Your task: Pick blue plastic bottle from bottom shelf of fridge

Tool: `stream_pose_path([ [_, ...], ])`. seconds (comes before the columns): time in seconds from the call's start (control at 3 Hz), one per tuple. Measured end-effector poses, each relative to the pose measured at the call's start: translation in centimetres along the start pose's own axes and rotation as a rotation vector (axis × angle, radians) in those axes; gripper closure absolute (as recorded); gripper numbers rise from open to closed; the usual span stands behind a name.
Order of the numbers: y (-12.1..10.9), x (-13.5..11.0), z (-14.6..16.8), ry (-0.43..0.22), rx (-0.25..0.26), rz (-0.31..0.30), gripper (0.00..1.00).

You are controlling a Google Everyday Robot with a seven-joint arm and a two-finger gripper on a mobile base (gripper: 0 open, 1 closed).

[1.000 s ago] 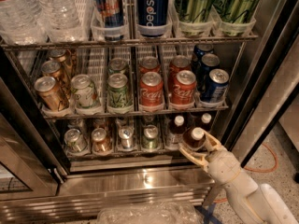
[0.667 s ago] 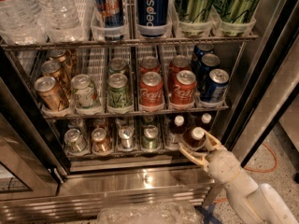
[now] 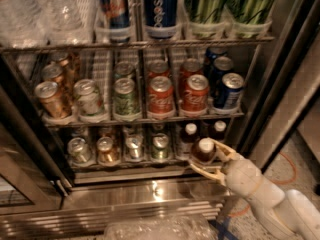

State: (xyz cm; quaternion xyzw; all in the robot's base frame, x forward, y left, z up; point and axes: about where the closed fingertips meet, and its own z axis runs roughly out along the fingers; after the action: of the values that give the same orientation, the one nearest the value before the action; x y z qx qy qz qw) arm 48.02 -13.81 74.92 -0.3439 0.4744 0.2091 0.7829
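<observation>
The cream pincer (image 3: 202,154) is held spread around the small white-capped brown bottle (image 3: 206,145) on the lowest wire shelf (image 3: 125,166) of the steel fridge (image 3: 150,196); speckled floor (image 3: 300,156) is seen beside.

Upright white-capped blue plastic bottle (image 3: 205,147), bottom shelf (image 3: 125,164) front, within spread end effector (image 3: 201,155)

The cream gripper (image 3: 202,154) is sitting at the bottom shelf's (image 3: 135,163) front right corner. The arm (image 3: 260,194) is showing rounded off-white segments.
</observation>
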Motion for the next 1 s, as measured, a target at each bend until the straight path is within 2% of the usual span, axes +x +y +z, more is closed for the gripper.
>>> stream_pose_path([
  [0.67, 0.45, 0.44, -0.17, 0.000, -0.009, 0.001, 1.00],
  [1.0, 1.36, -0.42, 0.01, -0.010, -0.035, -0.013, 1.00],
])
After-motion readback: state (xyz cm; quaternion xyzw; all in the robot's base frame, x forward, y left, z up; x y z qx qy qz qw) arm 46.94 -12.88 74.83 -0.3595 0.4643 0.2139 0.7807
